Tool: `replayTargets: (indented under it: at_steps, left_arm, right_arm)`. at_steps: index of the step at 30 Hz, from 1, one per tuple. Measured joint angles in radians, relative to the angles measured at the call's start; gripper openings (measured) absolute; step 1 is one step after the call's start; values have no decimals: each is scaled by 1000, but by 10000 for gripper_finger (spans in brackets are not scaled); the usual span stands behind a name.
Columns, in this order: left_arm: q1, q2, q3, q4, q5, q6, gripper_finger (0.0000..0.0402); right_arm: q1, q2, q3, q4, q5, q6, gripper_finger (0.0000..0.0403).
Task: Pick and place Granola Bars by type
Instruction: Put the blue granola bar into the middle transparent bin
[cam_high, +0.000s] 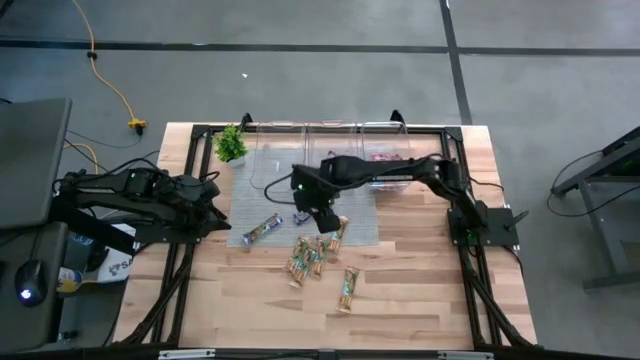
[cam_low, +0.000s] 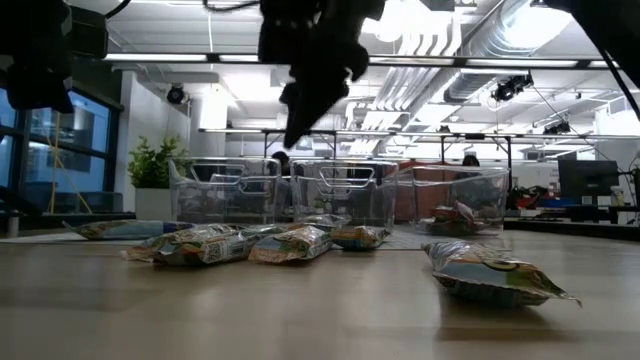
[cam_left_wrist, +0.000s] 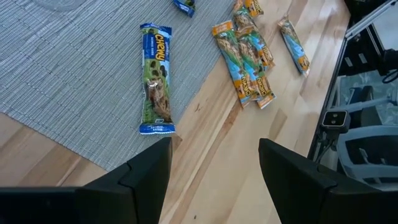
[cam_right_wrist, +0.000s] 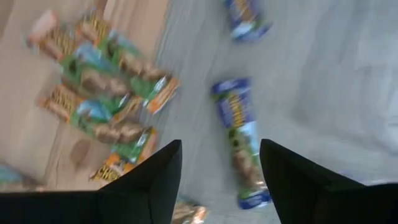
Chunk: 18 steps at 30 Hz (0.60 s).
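Several orange-green granola bars (cam_high: 310, 255) lie in a cluster on the wood, with one more (cam_high: 347, 288) nearer the front edge. A blue bar (cam_high: 262, 230) and a second blue bar (cam_high: 300, 215) lie flat on the grey mat (cam_high: 270, 175). My right gripper (cam_high: 322, 215) hangs open and empty above the bars, between the blue ones and the cluster; its wrist view shows the gripper (cam_right_wrist: 221, 146) over a blue bar (cam_right_wrist: 242, 143) and the cluster (cam_right_wrist: 99, 93). My left gripper (cam_high: 222, 208) waits open at the left, and in its wrist view the gripper (cam_left_wrist: 214, 146) faces a blue bar (cam_left_wrist: 155, 78).
Three clear bins (cam_high: 330, 140) stand in a row at the mat's far edge; the right one (cam_high: 385, 155) holds red/pink bars. A small green plant (cam_high: 230, 145) stands at the far left. A black frame (cam_high: 190, 135) runs along the table's edges.
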<state>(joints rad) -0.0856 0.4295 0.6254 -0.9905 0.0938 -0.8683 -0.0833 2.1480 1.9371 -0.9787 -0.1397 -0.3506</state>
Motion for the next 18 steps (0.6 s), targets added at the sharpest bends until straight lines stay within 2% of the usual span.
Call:
replayTargets:
  at_steps: [13, 18]
  left_arm:
    - [0, 0, 0, -2, -8, 0, 231]
    - [0, 0, 0, -2, -18, -1, 231]
  right_arm:
    - [-9, 125, -5, 17, -44, -88, 202]
    - [-24, 142, -3, 25, -25, -99, 202]
